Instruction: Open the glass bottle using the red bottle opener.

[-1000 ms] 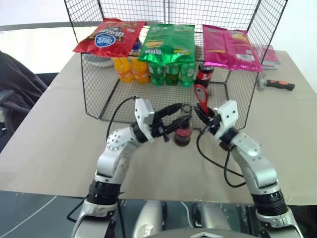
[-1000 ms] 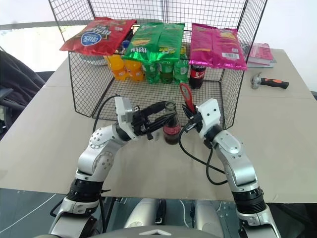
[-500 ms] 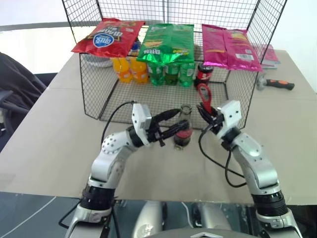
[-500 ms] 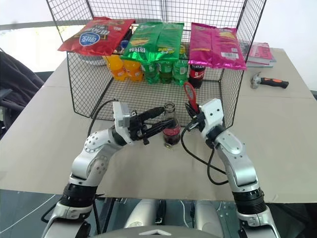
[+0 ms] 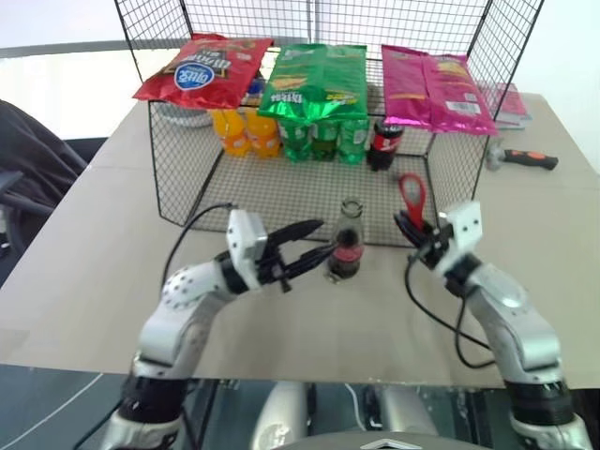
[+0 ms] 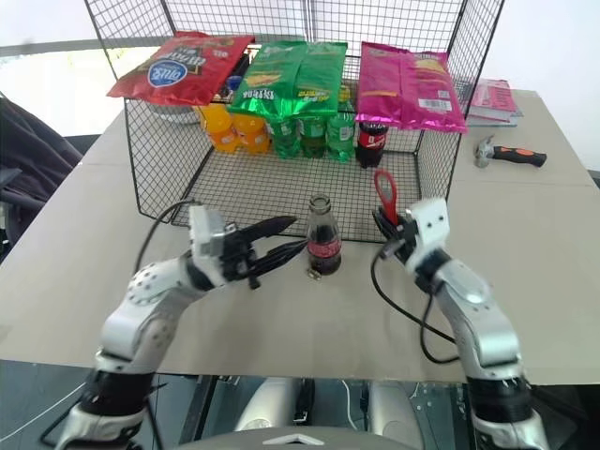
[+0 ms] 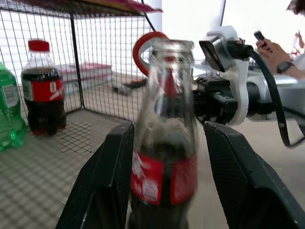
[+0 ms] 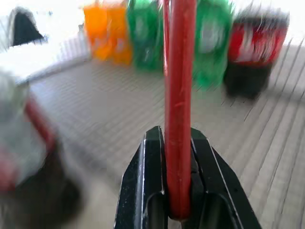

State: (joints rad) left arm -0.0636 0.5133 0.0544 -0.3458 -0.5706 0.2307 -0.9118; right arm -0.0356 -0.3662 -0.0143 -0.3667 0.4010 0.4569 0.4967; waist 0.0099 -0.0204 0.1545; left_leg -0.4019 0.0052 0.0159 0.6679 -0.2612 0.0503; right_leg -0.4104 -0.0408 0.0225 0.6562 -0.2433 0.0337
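**Bottle standing free, opener gripped**

The desk (image 5: 84, 272) carries a wire basket (image 5: 187, 187) of snacks and drinks. The glass bottle (image 5: 345, 246) stands upright before it, uncapped by appearance. The left tool (image 5: 314, 246) is spread, fingers just left of the bottle without gripping. The right tool (image 5: 411, 228) clamps the red bottle opener (image 5: 412, 195), well clear. Judged: opening looks complete; next, confirm the cap is off.

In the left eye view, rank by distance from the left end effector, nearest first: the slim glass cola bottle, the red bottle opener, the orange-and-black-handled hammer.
1. The slim glass cola bottle, standing just past the left end effector, beyond its open fingers.
2. The flat red bottle opener, upright in the shut right end effector, beyond the bottle.
3. The orange-and-black-handled hammer, lying at the table's far right edge.
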